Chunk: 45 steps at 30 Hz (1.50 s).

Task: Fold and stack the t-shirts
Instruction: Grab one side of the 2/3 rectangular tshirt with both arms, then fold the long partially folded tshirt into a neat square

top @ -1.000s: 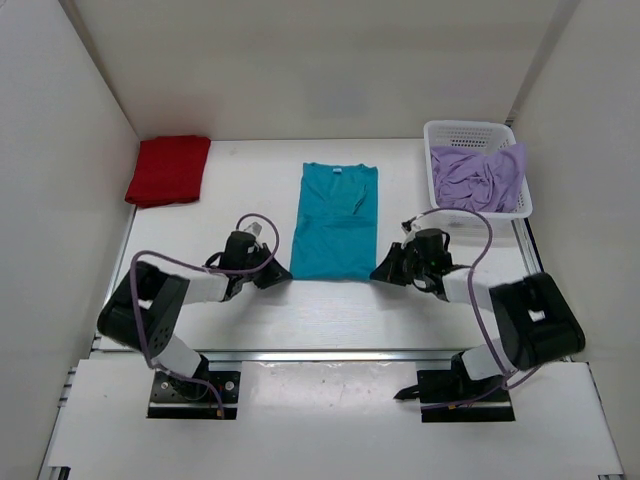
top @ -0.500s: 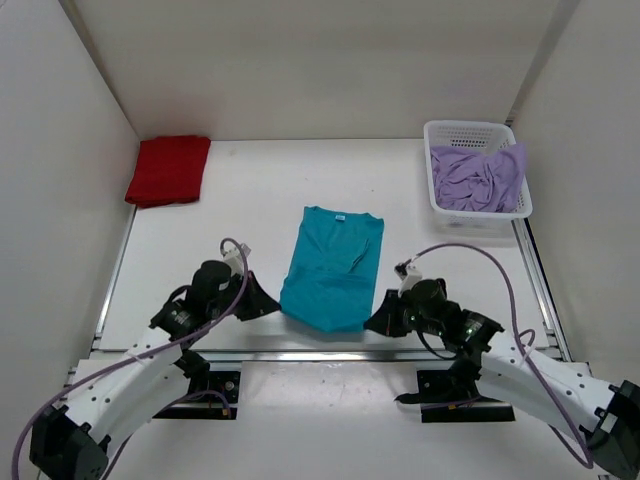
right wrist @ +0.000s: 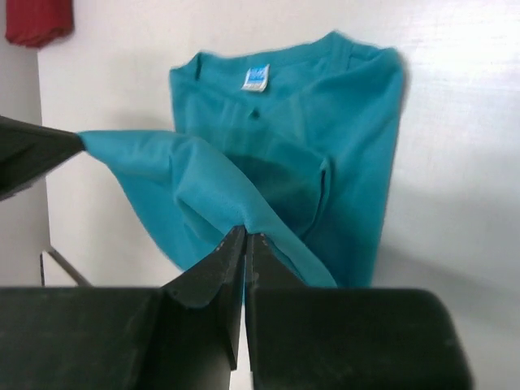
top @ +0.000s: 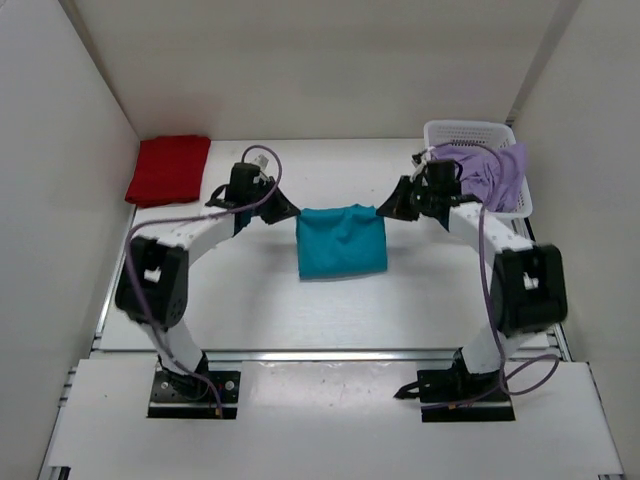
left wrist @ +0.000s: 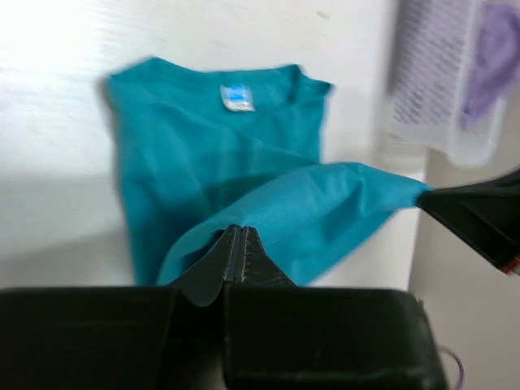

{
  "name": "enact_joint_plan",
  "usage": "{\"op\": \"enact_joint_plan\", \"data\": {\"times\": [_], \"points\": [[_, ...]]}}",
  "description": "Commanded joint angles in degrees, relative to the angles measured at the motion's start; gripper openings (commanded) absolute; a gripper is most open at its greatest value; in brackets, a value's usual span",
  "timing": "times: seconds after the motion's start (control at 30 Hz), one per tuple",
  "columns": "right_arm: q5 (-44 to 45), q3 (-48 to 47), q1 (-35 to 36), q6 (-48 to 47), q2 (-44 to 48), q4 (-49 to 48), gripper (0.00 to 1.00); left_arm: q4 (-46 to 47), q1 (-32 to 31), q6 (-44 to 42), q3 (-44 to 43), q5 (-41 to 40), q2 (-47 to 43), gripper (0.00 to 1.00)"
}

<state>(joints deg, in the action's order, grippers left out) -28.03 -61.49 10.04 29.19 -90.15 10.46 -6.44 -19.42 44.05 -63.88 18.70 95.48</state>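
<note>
Teal shirt [top: 342, 245] half-folded — lifted edge stretched taut.
My left gripper [top: 287, 213] and right gripper [top: 384, 211] each clamped on a corner; collar end flat on the table [top: 250, 290].

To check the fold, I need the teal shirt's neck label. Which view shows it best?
Right wrist: the label is sharp on the teal shirt. Left wrist shows it blurred. The top view does not show it.

Top view: high behind the table [top: 250, 300] at its 6 o'clock edge, facing 12. Wrist views: close above the teal shirt [top: 341, 243], shared by all three.
</note>
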Motion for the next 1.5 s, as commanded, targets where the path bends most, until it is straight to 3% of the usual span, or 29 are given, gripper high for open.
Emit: {"op": "enact_joint_plan", "data": {"times": [0.0, 0.23, 0.43, 0.47, 0.53, 0.6, 0.7, 0.8, 0.93, 1.03, 1.1, 1.33, 1.47], "points": [[-4.49, -10.28, -2.48, -3.44, -10.80, 1.76, 0.00, 0.29, 2.63, 0.69, -6.77, -0.33, 8.28, 0.00], [-5.53, -25.84, -3.98, -4.76, -26.55, 5.45, 0.00, 0.72, 5.97, 3.32, -15.47, -1.03, 19.99, 0.00], [-7.91, -37.54, -4.15, -4.06, -35.08, 6.24, 0.01, 3.70, 7.91, 5.86, -14.71, -3.66, 20.44, 0.00], [-8.00, -38.25, -4.07, -3.88, -35.62, 5.72, 0.01, 5.71, 8.25, 7.44, -14.09, -3.23, 20.27, 0.05], [-8.53, -41.33, -3.72, -2.92, -38.16, 6.06, 0.16, 10.99, 9.75, 9.81, -12.42, -0.78, 21.14, 0.26], [-8.18, -43.88, -3.28, -2.74, -39.22, 6.59, 0.29, 12.50, 10.89, 11.31, -12.59, 1.94, 21.59, 0.36], [-6.35, -45.73, -2.49, -5.62, -38.26, 9.22, 0.41, 14.17, 10.29, 11.24, -11.36, 0.65, 18.70, 0.36], [-1.35, -40.84, -1.00, -7.75, -32.48, 9.50, 0.42, 13.91, 6.26, 9.39, -10.13, -1.38, 14.21, 0.32], [-2.99, -28.00, 0.76, -6.44, -26.05, 3.00, 0.09, 16.88, -0.08, 8.59, -5.57, -0.77, 11.31, 0.32], [-3.70, -17.10, 1.55, -5.29, -22.10, -3.68, 0.00, 21.45, -3.51, 10.00, 2.07, -0.23, 10.43, 0.31], [-5.18, -10.08, 1.03, -2.92, -20.86, -8.59, 0.00, 23.47, -3.96, 10.43, 7.07, -0.33, 10.69, 0.31], [-5.28, -0.22, 0.68, -2.04, -21.47, -13.86, 0.00, 29.98, -3.26, 11.14, 19.83, 2.39, 9.72, 0.29], [-4.49, 7.00, 2.08, -2.03, -16.47, -16.00, 0.00, 32.71, -3.17, 11.14, 26.86, 4.33, 4.47, 0.31]]}}
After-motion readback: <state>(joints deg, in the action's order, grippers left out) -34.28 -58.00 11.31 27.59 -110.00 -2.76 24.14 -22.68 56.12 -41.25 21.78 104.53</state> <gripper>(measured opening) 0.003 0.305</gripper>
